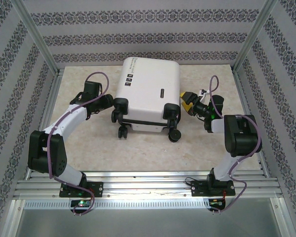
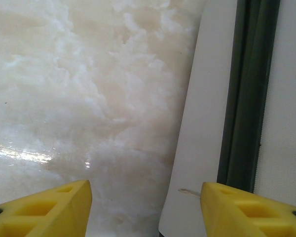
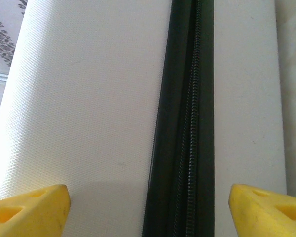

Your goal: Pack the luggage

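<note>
The white luggage (image 1: pixel 148 89) lies closed on the marble table (image 1: pixel 138 153), with its black caster wheels (image 1: pixel 173 134) toward me. My left gripper (image 1: pixel 110 101) sits low at its left side. In the left wrist view this gripper (image 2: pixel 145 207) is open, with bare table and the luggage's white shell edge (image 2: pixel 197 123) between the yellow fingers; nothing is held. My right gripper (image 1: pixel 187 101) is at the luggage's right side. In the right wrist view it (image 3: pixel 148 207) stands wide open, facing the white side (image 3: pixel 89 98) and its closed black zipper (image 3: pixel 187 123).
Patterned walls and metal frame posts (image 1: pixel 39 44) enclose the table on three sides. Aluminium rails (image 1: pixel 148 185) run along the near edge by the arm bases. Bare table lies in front of the luggage.
</note>
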Action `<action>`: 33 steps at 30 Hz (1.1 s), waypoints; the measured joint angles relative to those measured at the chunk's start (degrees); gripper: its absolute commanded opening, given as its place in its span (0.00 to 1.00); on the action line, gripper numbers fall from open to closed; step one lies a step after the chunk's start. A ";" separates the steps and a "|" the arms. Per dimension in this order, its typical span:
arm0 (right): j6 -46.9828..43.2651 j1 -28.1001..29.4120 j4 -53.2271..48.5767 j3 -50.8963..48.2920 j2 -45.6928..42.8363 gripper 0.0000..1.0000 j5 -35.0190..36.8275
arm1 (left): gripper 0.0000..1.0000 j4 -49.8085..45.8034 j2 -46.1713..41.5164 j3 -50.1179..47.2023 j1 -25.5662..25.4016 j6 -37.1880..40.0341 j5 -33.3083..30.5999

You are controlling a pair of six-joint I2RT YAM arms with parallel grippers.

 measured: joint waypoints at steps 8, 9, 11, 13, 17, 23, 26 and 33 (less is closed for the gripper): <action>3.21 3.06 0.85 4.87 2.84 0.85 2.03 | 0.60 3.17 -5.11 -7.23 -1.42 -3.48 -3.67; 3.23 3.52 0.46 5.77 3.17 0.84 2.43 | 0.60 3.56 -6.58 -8.68 -1.84 -4.28 -4.31; 3.28 4.85 -0.28 8.07 4.15 0.84 3.34 | 0.60 3.74 -9.31 -11.17 -3.02 -5.57 -6.54; 3.41 6.10 -0.50 10.14 5.16 0.84 4.66 | 0.60 3.43 -12.15 -13.53 -4.72 -6.75 -9.09; 4.76 7.82 -0.37 14.05 7.23 0.82 6.12 | 0.60 1.90 -16.55 -17.62 -11.04 -9.68 -15.37; 6.93 10.56 0.02 20.76 9.31 0.81 6.64 | 0.60 -0.81 -22.56 -23.02 -25.07 -18.84 -27.06; 6.97 12.02 0.48 23.45 9.99 0.79 5.49 | 0.60 -0.83 -23.91 -25.64 -29.99 -23.56 -33.48; 6.45 10.91 -0.83 26.18 11.61 0.78 3.34 | 0.61 -0.70 -19.93 -25.81 -34.95 -25.99 -38.18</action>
